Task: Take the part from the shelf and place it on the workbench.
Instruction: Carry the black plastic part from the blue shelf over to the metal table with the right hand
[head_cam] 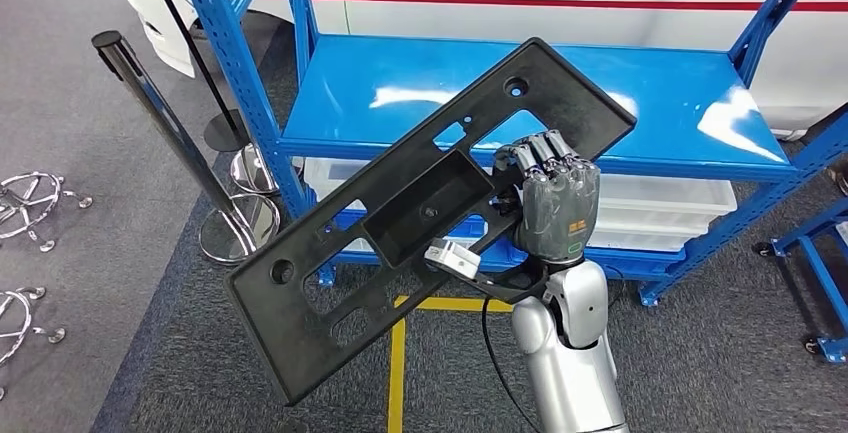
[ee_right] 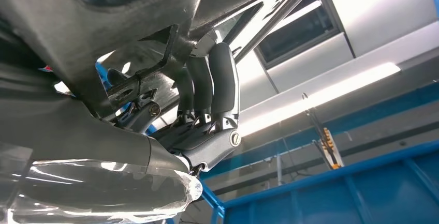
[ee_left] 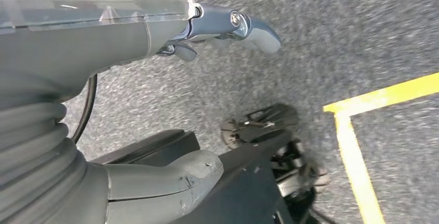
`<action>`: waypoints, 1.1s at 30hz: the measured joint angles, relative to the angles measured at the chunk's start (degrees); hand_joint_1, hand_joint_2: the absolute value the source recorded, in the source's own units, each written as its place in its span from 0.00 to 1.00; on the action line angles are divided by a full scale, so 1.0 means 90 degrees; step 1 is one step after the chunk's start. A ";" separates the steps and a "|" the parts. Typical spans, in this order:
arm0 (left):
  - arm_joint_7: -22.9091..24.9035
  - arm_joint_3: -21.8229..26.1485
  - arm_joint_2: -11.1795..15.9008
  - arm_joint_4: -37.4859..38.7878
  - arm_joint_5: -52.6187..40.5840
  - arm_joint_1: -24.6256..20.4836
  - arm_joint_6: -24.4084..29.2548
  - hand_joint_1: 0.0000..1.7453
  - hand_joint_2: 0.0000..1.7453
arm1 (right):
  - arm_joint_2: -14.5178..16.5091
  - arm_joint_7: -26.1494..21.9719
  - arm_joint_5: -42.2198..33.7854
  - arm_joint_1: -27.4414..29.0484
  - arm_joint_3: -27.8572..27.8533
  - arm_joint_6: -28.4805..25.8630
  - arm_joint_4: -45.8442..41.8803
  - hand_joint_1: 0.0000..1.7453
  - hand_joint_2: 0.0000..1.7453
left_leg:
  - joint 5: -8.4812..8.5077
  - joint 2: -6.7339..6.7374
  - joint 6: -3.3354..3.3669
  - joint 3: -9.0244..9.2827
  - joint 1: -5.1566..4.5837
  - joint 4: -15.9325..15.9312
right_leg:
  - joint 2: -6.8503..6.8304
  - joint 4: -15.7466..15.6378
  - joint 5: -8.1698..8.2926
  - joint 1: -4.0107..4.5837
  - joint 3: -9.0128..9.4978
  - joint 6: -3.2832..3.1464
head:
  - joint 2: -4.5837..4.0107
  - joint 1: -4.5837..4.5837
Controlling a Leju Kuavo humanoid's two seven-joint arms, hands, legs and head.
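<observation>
Black plastic makes up the part (head_cam: pixel 420 213), a long flat panel with rounded corners, several cut-out slots, a round hole near each end and a shallow rectangular recess at its middle. It is held in the air, tilted with its left end low and its right end high, in front of the blue shelf (head_cam: pixel 520 103), whose glossy top board lies behind it. Toward the panel's right end the right hand (head_cam: pixel 552 203) grips it, fingers (head_cam: pixel 545 158) hooked over the edge of a cut-out; the silver forearm rises steeply from below. In the right wrist view those dark fingers (ee_right: pixel 217 79) curl against the panel's underside. The left hand (ee_left: pixel 155 125) hangs over grey carpet, apparently holding nothing, fingers apart, though its view is blurred.
</observation>
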 joint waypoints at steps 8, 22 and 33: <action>-0.0036 0.0010 -0.0012 0.0001 -0.0019 0.0014 -0.0029 0.00 1.00 | 0.0007 0.0148 0.0189 -0.0025 0.0153 0.0000 0.0006 1.00 1.00 | 0.0449 -0.0006 -0.0232 -0.0635 -0.0019 0.0252 | 0.0020 -0.1677 0.0132 0.0049 0.1467 -0.0160 | 0.0000 -0.0004; -0.0117 0.0021 -0.0036 -0.0002 -0.0141 -0.0012 -0.0033 0.00 1.00 | -0.0006 0.0243 0.0328 0.0053 0.0310 -0.0002 -0.0075 1.00 1.00 | -0.0566 -0.0029 -0.0198 0.0648 -0.0085 0.0005 | -0.0046 -0.1716 0.1143 0.0058 0.0442 -0.0272 | 0.0000 -0.0007; -0.0117 0.0024 -0.0117 -0.0002 -0.0152 -0.0023 -0.0026 0.00 1.00 | -0.0050 0.0289 0.0384 0.0116 0.0305 -0.0002 -0.0100 1.00 1.00 | 0.0093 0.0062 -0.0078 -0.0021 0.0016 -0.0096 | 0.0010 -0.0357 0.0406 -0.0161 0.0419 0.0115 | 0.0000 -0.0004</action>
